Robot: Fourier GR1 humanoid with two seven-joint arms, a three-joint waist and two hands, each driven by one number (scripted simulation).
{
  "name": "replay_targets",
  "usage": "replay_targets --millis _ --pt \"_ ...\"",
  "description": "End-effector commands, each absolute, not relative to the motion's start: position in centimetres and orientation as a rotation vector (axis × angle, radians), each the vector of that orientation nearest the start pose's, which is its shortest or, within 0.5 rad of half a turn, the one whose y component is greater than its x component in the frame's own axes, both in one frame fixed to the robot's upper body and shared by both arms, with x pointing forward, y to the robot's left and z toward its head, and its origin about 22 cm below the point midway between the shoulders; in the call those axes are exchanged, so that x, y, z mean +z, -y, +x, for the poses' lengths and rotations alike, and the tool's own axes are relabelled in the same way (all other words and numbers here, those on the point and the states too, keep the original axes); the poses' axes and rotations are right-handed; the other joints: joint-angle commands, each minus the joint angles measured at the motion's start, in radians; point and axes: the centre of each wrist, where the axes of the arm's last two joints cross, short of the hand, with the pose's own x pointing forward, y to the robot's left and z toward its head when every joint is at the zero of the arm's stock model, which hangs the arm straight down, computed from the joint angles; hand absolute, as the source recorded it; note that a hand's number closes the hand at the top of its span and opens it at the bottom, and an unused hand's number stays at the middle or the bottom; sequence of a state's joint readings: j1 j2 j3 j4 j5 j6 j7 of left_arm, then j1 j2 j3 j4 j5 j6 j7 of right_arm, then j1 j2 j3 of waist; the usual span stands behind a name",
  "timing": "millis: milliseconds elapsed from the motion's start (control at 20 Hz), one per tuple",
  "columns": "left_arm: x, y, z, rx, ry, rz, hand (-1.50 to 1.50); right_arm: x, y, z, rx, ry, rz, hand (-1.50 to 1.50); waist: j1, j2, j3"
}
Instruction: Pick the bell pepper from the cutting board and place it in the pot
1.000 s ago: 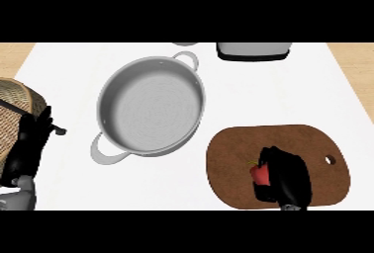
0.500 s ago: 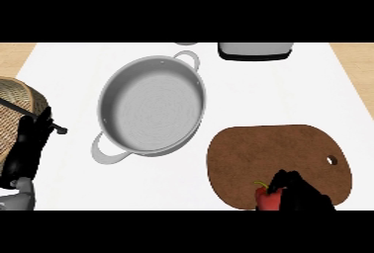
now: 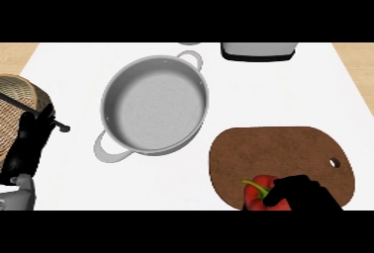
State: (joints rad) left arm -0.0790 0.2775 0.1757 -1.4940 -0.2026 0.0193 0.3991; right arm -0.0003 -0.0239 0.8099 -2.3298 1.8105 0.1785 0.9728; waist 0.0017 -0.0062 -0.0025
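- Head view shows the right hand (image 3: pixel 303 193) at the lower right, curled over the bell pepper (image 3: pixel 256 195), which is held up above the near edge of the cutting board (image 3: pixel 281 148).
- Its fingers wrap the red body from the right side; the green stem (image 3: pixel 256 187) pokes out toward the left. The pepper is already off the wood.
- The left hand (image 3: pixel 29 143) rests at the left edge, fingers straight and holding nothing, beside a woven basket (image 3: pixel 18 99).
- The pot (image 3: pixel 155 111) lies well apart from the pepper, up and to the left, its mouth facing up and nothing visible inside.
- To do this step well, I judge the hand should keep rising straight up first, so the pepper stays clear of the board before any sideways travel.
- The carry then needs to go high enough to pass over the pot's near rim, not into it.
- Aim for the middle of the basin and away from the two handles (image 3: pixel 110 148), and release low so the round pepper does not roll or bounce out.
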Motion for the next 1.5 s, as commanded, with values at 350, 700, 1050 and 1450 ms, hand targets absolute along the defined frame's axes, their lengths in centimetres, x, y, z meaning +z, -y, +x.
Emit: replay_targets --millis 350,700,1050,1450 --pt "3.5 -32.9 27.2 -0.14 1.169 0.513 0.0 20.5 6.7 13.9 0.526 1.623 -1.364 1.5 0.034 0.012 -0.003" --pt "4.2 -31.3 28.2 -0.152 1.187 0.5 0.0 22.1 5.2 20.1 0.526 1.511 -1.297 1.5 0.054 0.017 -0.002" --pt "3.4 -31.2 28.4 -0.162 1.176 0.475 0.0 22.5 1.7 26.0 0.589 1.412 -1.226 1.5 0.063 0.017 -0.001" --pt "3.8 -30.3 28.8 -0.18 1.2 0.487 0.0 20.2 1.2 31.9 0.555 1.268 -1.014 1.5 0.081 0.023 0.001"
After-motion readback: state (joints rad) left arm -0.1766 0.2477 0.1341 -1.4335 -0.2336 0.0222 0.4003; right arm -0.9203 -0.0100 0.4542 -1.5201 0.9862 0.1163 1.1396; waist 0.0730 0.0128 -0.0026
